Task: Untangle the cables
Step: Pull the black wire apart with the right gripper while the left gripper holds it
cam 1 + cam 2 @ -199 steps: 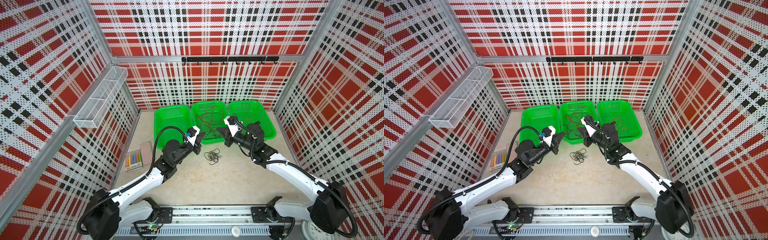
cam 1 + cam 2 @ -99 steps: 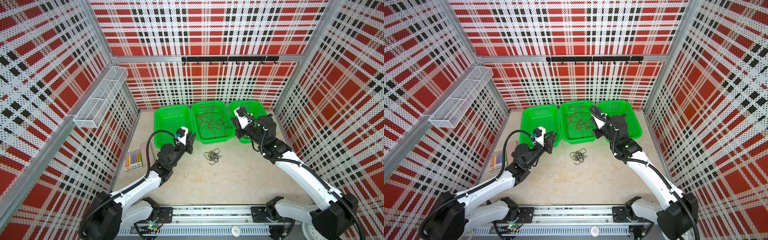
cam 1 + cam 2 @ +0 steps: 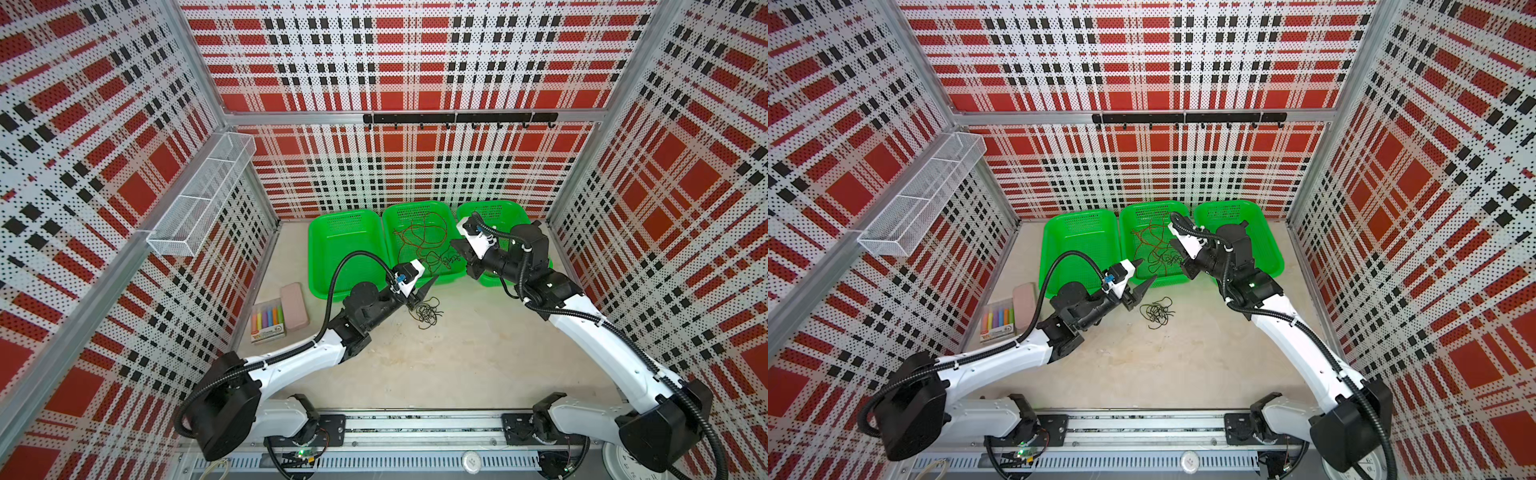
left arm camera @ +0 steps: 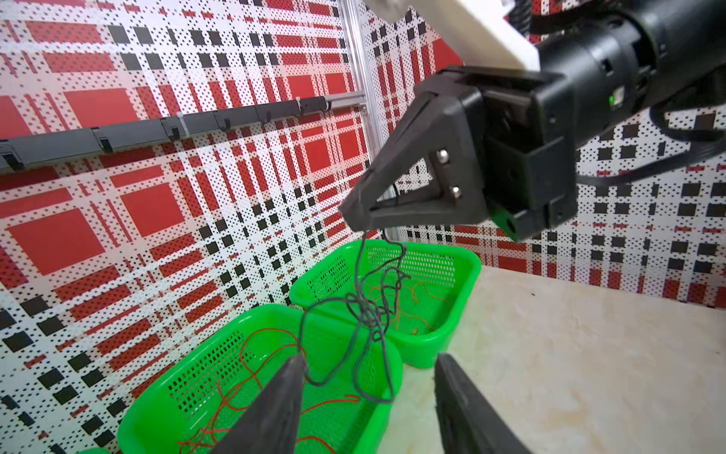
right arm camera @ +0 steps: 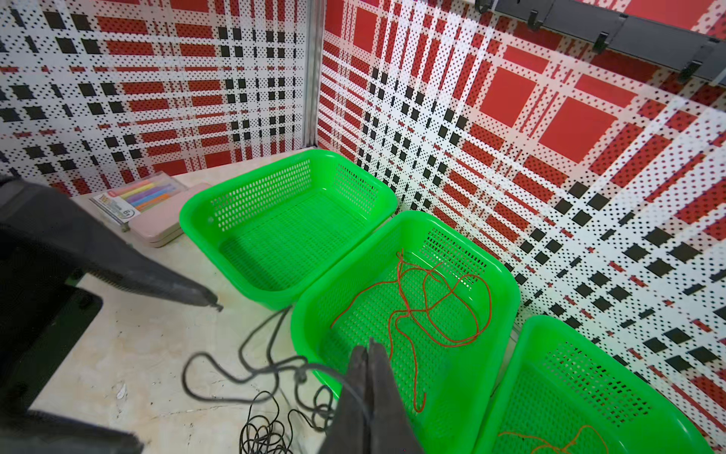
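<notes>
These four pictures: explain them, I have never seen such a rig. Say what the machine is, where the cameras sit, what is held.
The machine: a left arm and a right arm, each ending in a two-fingered gripper. Two pictures look down from overhead; two come from wrist cameras. On the table stand three green baskets: the left basket is empty, the middle basket holds a red cable, the right basket an orange-brown cable. A chalk box and pink case lie at the left. The right gripper is shut on a black cable; more black cable lies heaped on the table. The left gripper is open, holding nothing.
</notes>
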`<state>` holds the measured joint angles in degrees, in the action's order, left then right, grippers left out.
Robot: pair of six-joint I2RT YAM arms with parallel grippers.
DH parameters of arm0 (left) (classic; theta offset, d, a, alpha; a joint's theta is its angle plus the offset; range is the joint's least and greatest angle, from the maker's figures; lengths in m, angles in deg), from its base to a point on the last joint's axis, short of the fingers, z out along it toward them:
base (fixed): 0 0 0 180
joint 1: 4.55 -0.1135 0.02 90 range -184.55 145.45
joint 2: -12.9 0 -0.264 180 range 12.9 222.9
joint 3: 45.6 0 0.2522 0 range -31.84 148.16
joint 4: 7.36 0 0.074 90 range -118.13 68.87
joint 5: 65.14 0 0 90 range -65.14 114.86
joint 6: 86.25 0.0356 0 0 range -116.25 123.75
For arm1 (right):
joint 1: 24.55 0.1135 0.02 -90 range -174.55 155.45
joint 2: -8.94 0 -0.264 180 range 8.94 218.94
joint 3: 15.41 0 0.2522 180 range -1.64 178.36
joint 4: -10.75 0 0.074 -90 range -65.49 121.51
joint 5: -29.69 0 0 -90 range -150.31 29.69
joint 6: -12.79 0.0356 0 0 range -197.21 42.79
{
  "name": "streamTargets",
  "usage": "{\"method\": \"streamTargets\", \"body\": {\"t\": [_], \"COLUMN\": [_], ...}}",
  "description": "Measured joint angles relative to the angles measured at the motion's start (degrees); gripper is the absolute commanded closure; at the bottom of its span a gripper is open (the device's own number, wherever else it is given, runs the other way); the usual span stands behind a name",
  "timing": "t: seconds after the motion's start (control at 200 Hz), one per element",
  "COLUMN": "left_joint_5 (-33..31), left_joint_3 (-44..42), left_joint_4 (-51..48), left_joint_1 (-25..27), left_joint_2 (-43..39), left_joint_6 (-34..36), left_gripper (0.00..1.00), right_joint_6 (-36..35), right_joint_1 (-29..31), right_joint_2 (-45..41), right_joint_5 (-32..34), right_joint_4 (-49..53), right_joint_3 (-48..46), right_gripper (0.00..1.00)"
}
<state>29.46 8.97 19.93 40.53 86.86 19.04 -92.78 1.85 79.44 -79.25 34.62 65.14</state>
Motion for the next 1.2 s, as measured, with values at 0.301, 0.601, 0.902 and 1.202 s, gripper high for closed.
{"method": "streamTargets", "body": {"t": [0.301, 0.601, 0.902, 1.202], "left_joint_5": [4.04, 11.54, 15.23, 16.85], "left_joint_3": [0.17, 5.79, 10.36, 10.36], "left_joint_4": [-0.55, -11.23, -20.31, -23.87], "left_joint_1": [-2.67, -7.48, -7.17, -7.08], "left_joint_2": [-1.05, -2.21, 0.5, 1.44], "left_joint_6": [1.29, 6.51, 12.0, 13.14], "left_gripper": [0.62, 0.64, 0.68, 0.62], "right_joint_6": [-1.92, -3.89, -4.13, -4.07], "right_joint_1": [0.0, 0.0, 0.0, 0.0], "right_joint_2": [-0.31, -0.9, -0.94, -0.94], "right_joint_5": [-2.14, -4.9, -7.61, -8.13], "right_joint_4": [-0.07, -0.13, -0.17, -0.55], "right_joint_3": [-0.9, -2.16, -2.16, -2.16], "right_gripper": [1.0, 1.0, 1.0, 1.0]}}
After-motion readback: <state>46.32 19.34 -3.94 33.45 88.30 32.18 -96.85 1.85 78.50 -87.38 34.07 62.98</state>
